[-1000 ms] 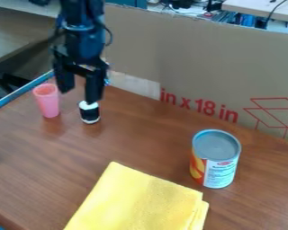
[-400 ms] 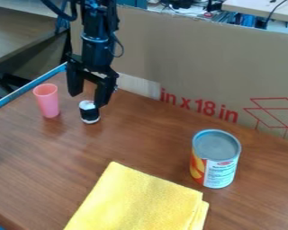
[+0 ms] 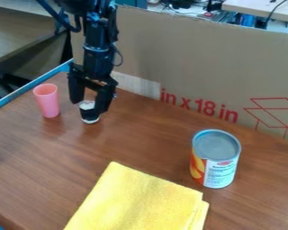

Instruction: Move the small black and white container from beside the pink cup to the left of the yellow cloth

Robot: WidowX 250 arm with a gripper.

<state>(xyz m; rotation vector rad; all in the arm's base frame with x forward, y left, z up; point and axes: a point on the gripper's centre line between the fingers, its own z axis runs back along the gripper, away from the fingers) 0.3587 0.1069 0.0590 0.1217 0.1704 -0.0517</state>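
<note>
1. We have the end effector [image 3: 90,104] over the far part of the surface [image 3: 134,141], its two fingers hanging down and set apart, with a gap between them.
2. For a clean grasp, we would judge it best to centre the small black-and-white container [image 3: 88,114] in that gap first, so that both pads meet its sides together and neither pushes it over.
3. We would keep the fingers straddling the dark side wall rather than just the white top, and stop short of pressing the tips into the wood.
4. A slow, even closing suits such a small, upright thing; if one finger makes contact well ahead of the other, we would expect it to slide or tip.
5. We also want to mind the pink cup [image 3: 47,101] beside it: a wide sideways correction that way could knock the cup.
6. The container stands upright on the surface, at and just below the fingertips as we see them. The finger farther from the cup overlaps its edge in our view; the other comes down on the cup's side, a little higher. We cannot tell whether either touches it.
7. The can [image 3: 216,159] and the folded yellow cloth [image 3: 137,202] lie well apart from the fingers, nearer to us, and need no avoiding here.
</note>
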